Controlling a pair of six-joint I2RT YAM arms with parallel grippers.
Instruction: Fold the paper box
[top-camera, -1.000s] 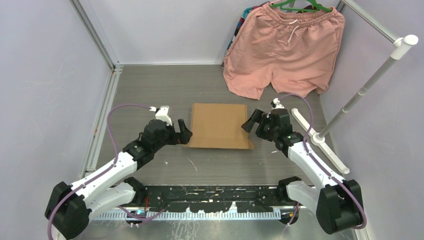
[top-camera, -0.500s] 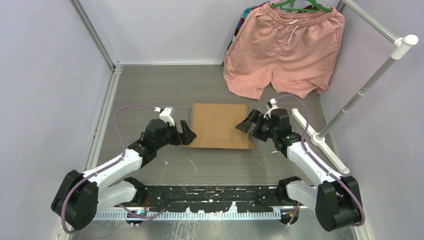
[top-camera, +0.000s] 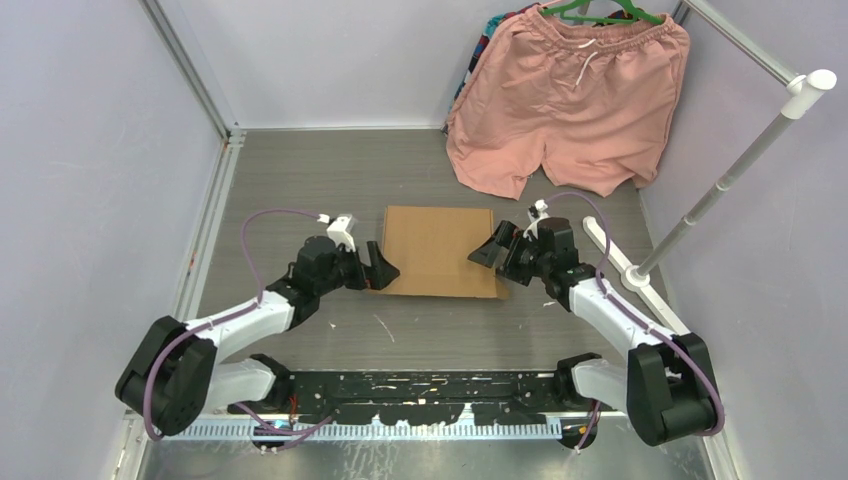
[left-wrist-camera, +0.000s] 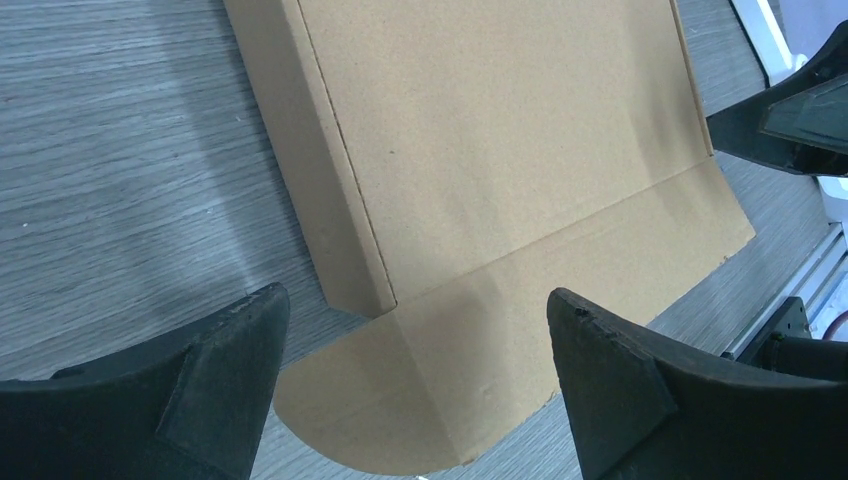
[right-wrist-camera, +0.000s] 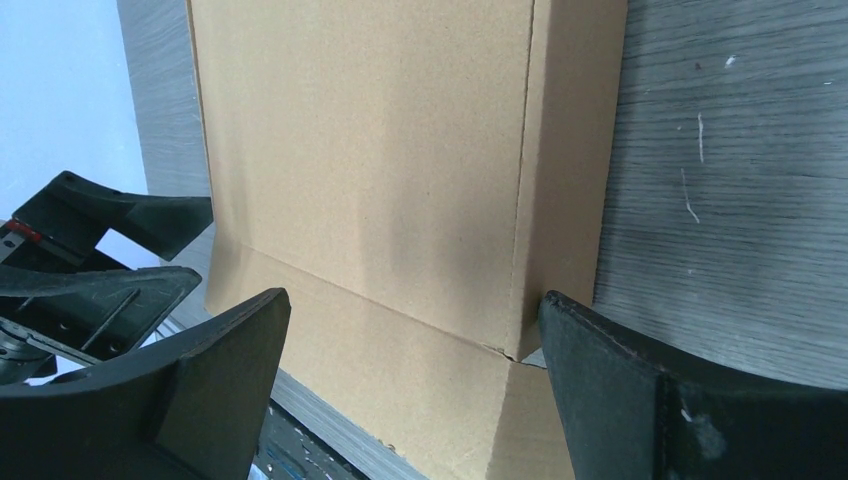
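Observation:
The paper box lies flat in the middle of the table as a brown cardboard square, with a flap stretched along its near edge. My left gripper is open at the box's near left corner. In the left wrist view the box shows a rounded corner tab between the spread fingers of that gripper. My right gripper is open at the near right corner. In the right wrist view the box has its right side fold and near flap crease between the jaws of that gripper. Neither gripper holds anything.
Pink shorts hang on a green hanger at the back right. A white rack pole leans over its white base right of the right arm. A metal frame rail runs down the left. A black bar crosses the near edge.
Both grippers have moved inward and lower toward the box's near corners, still open. The box has not moved.

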